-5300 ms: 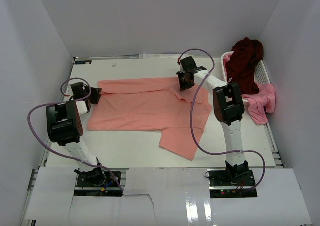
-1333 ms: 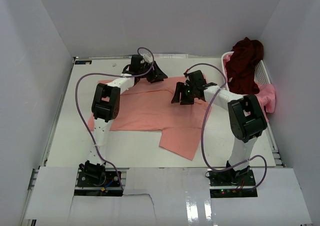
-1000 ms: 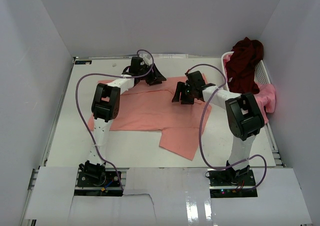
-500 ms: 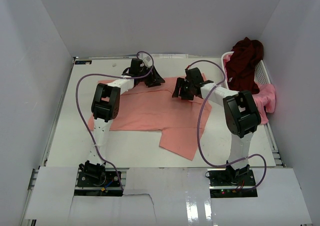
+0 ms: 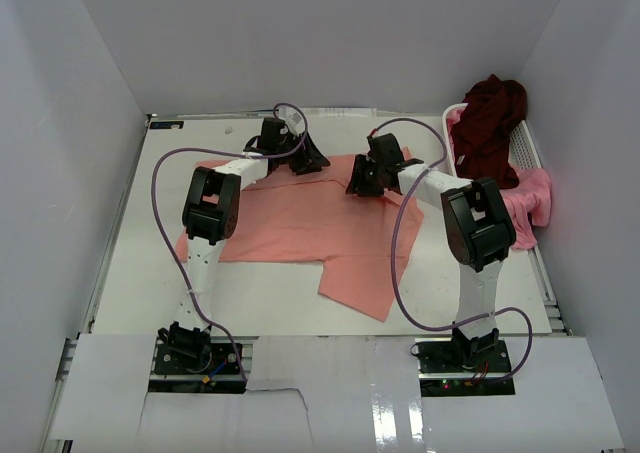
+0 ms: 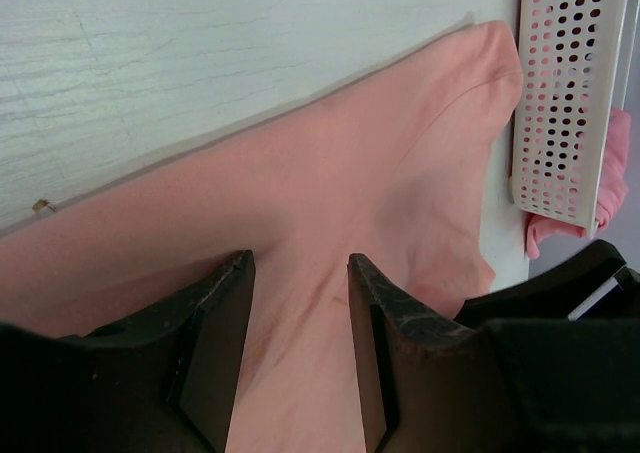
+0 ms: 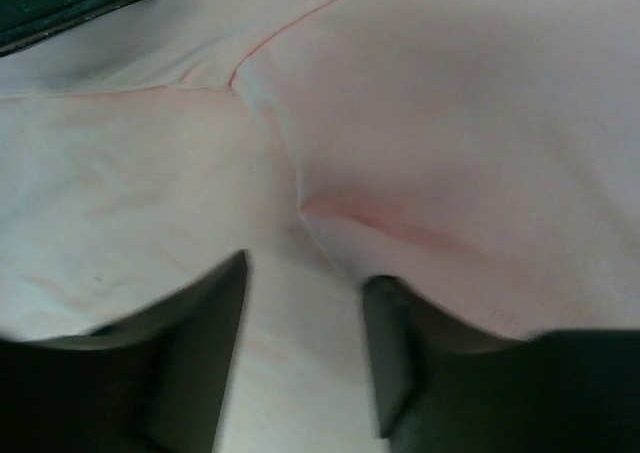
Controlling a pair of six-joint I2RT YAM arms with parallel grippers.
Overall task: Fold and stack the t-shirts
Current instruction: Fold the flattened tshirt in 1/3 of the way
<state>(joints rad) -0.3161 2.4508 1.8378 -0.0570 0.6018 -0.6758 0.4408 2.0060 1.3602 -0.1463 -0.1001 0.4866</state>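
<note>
So, the salmon-pink t-shirt (image 5: 290, 223) is lying spread out flat on the table (image 5: 130, 273), with one sleeve poking toward the near edge. Both arms are reaching over to its far edge.

The left gripper (image 6: 298, 273) has its fingers (image 6: 215, 343) spread fairly wide. Flat salmon cloth shows in the gap, right by the shirt's far hem. The tips look like they're down at the fabric, but whether they actually press on it is hard to tell. Nothing is pinched.

The right gripper (image 7: 305, 288) is further right along that same far side of the shirt, and its jaws are parted too, by about the same amount. Its wrist view is blurry and washed out, but a raised ridge of cloth runs into the gap between the fingers and isn't being squeezed.

Over on the right, the basket (image 5: 527, 145) has the dark maroon t-shirt (image 5: 490, 113) heaped at its far end. The brighter pink t-shirt (image 5: 530, 201) droops over its near end.
</note>
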